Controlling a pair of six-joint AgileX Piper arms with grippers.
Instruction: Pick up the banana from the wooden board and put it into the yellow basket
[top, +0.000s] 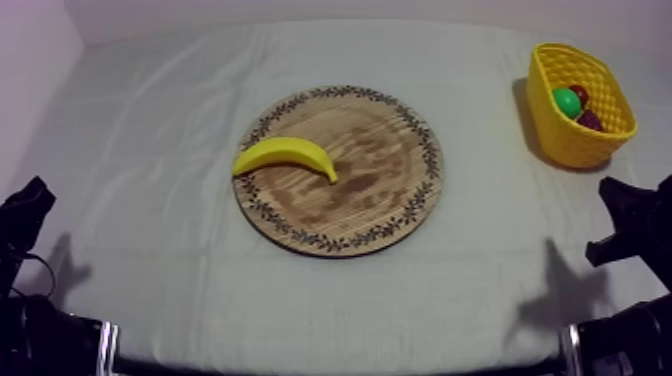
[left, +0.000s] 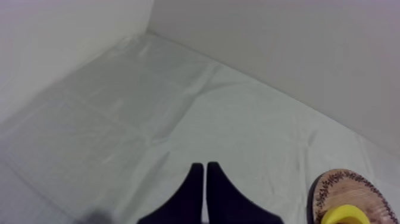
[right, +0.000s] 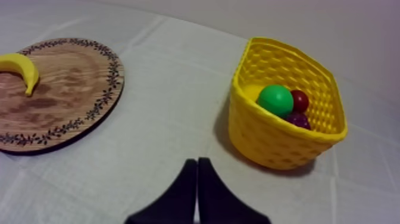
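- Progress: nothing done yet. The banana (top: 285, 156) lies on the wooden board (top: 385, 205), on the board's left part, with one end at the patterned rim.
- The yellow basket (top: 565, 140) stands at the far right of the table, well apart from the board, on our right arm's side.
- The basket holds a green fruit (right: 275, 99), a small red fruit (right: 300, 100) and a dark purple piece that we take for the grapes (right: 297, 120). There is no banana in it, and there looks to be room beside them.
- Our left gripper (left: 205, 168) has its fingers pressed together into a narrow wedge and holds nothing. It sits over bare cloth (left: 178, 107), with the board's rim and the banana's end off to one side.
- Our right gripper (right: 197, 164) is the same: a narrow wedge, holding nothing. It sits at the right table edge, just in front of the basket.
- Neither gripper is touching the banana or the board — both sit low at their own table edges.
- Left to do, as we judge it: everything. That means reach, spread the fingers, close on the banana, lift, carry it right across the board and release over the basket.
- The banana is nearer our left arm and the basket nearer our right, so either choice means a long reach.
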